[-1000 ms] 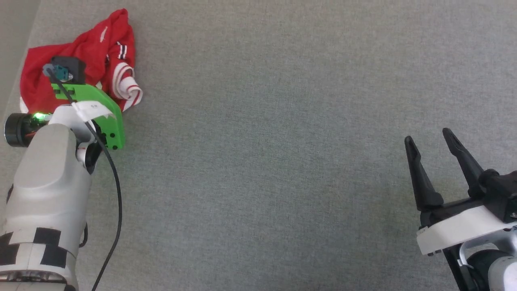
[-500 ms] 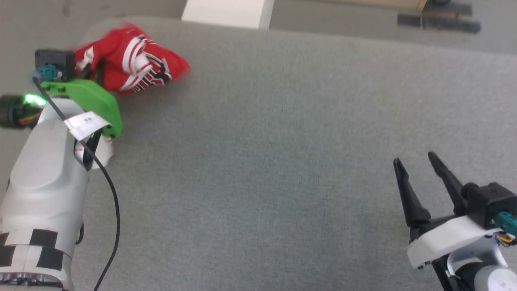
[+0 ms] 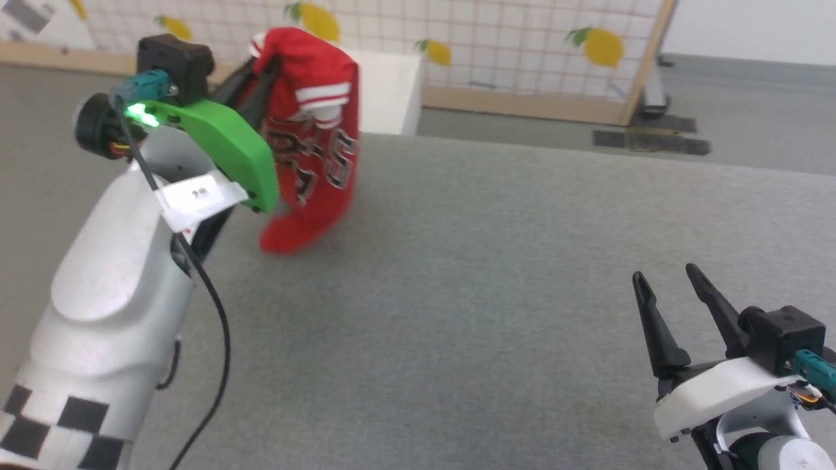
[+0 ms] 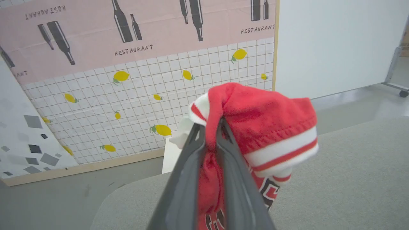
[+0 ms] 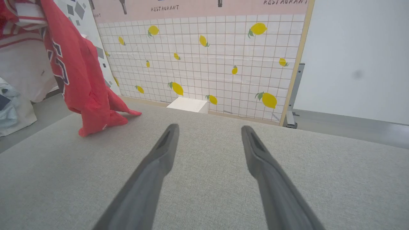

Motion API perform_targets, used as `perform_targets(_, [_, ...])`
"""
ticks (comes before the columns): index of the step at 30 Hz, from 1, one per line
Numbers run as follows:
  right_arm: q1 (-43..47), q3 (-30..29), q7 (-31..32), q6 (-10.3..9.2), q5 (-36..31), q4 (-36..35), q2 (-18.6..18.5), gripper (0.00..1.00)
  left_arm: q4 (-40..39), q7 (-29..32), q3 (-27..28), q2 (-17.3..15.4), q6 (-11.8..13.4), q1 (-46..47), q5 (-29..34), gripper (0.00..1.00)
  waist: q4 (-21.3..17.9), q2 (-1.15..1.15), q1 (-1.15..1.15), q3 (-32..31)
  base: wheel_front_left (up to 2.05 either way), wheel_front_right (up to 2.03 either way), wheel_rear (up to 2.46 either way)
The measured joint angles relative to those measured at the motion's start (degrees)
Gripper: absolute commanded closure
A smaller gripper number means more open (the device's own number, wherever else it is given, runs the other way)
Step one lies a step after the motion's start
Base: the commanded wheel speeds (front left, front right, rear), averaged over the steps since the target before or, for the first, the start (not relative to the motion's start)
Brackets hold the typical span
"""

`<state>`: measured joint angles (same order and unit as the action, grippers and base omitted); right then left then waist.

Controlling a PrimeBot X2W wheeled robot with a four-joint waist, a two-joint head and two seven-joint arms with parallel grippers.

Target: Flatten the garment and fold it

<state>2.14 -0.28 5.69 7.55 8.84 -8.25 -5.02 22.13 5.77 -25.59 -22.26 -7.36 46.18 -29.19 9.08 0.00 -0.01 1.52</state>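
Far left, the garment [image 3: 313, 143] hanging from the left gripper [image 3: 258, 75], lower end touching the table [image 3: 496, 294], right gripper [image 3: 663, 274] well apart at near right over the table, box [image 3: 388, 91] behind the table's far edge, wall panel [image 3: 522, 59] behind that.

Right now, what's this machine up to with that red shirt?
The robot's left gripper is shut on a bunched red jersey, holding it up so it hangs with its lower end seeming to touch the grey surface. The right gripper is open and empty, hovering over that surface off to the side. The jersey is not yet flattened or folded.
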Motion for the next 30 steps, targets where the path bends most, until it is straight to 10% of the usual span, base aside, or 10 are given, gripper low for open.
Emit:
perform_targets(18, [-4.12,-0.87,-1.76,0.0,-0.82,1.86,-1.15,0.0,-15.32,6.46,-4.42,8.1,7.44,-2.63,-2.26,1.0,-15.24,0.0,0.0,-0.18,0.0,0.0,0.0])
perform_targets(30, [-5.71,-1.78,-3.19,0.0,-1.45,1.76,0.0,0.0,-5.81,7.83,-18.5,9.15,4.83,-17.11,1.78,1.0,-18.93,0.0,0.0,6.31,0.0,0.0,0.0])
